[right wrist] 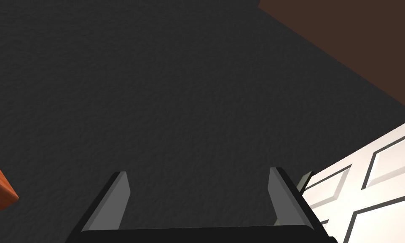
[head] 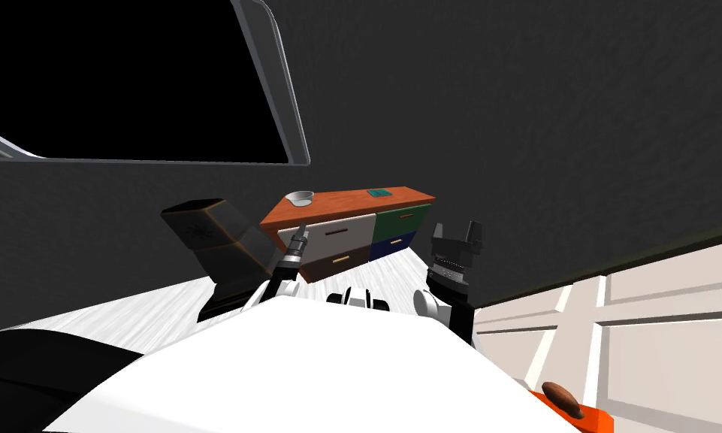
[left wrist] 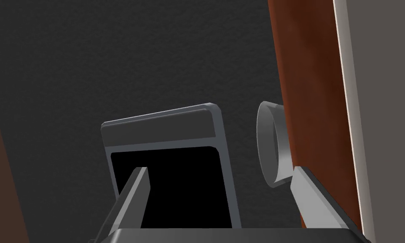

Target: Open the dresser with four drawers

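Four drawers front the dresser (head: 349, 207), which stands against the dark wall ahead; none is plainly pulled out. The main risk, as I judge it, is that the left gripper (head: 302, 231), jaws wide, sits at the top's front edge and on no handle. Closing here would catch nothing, and pushing on could knock the bowl (left wrist: 271, 145) just beyond. A dark box (head: 215, 233) crowds the dresser's left end, and open floor lies before the drawers. The right gripper (head: 455, 231) hangs apart, jaws wide.

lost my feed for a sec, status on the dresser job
Left tool open at the top edge of the dresser, on no handle. Bowl right beside one finger. Right tool open, raised, empty.
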